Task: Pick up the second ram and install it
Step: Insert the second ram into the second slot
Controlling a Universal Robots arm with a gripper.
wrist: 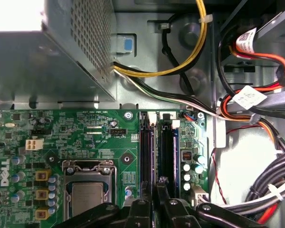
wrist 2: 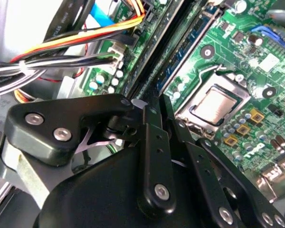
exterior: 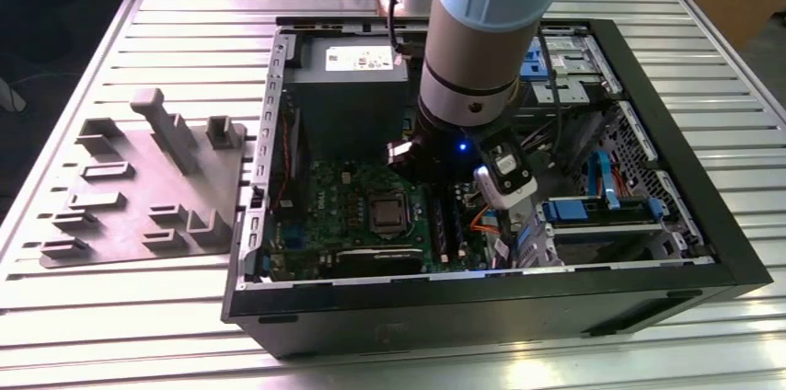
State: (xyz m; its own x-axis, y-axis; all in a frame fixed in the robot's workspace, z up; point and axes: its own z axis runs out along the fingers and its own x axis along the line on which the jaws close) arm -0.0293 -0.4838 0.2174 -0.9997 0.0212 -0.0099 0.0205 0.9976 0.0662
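Observation:
My gripper (exterior: 445, 189) reaches down into the open computer case (exterior: 687, 224), over the motherboard (exterior: 338, 211). In both wrist views its black fingers (wrist 2: 151, 124) stand close together at the near end of the long black memory slots (wrist: 147, 152). The second ram (wrist 2: 195, 42), a narrow bluish-green stick, runs away from the fingertips in line with the slot rails. The gripper (wrist 2: 156, 107) is slightly open at its near end. I cannot tell how deep the stick sits in the slot. In the first wrist view the gripper (wrist: 156, 186) straddles the two slots.
The processor socket (wrist: 88, 190) lies beside the slots. Bundled cables (wrist: 256, 109) crowd the other side. The metal power supply box (wrist: 52, 52) is behind the board. A grey fixture with holders (exterior: 135, 183) lies on the slatted table at the exterior view's left.

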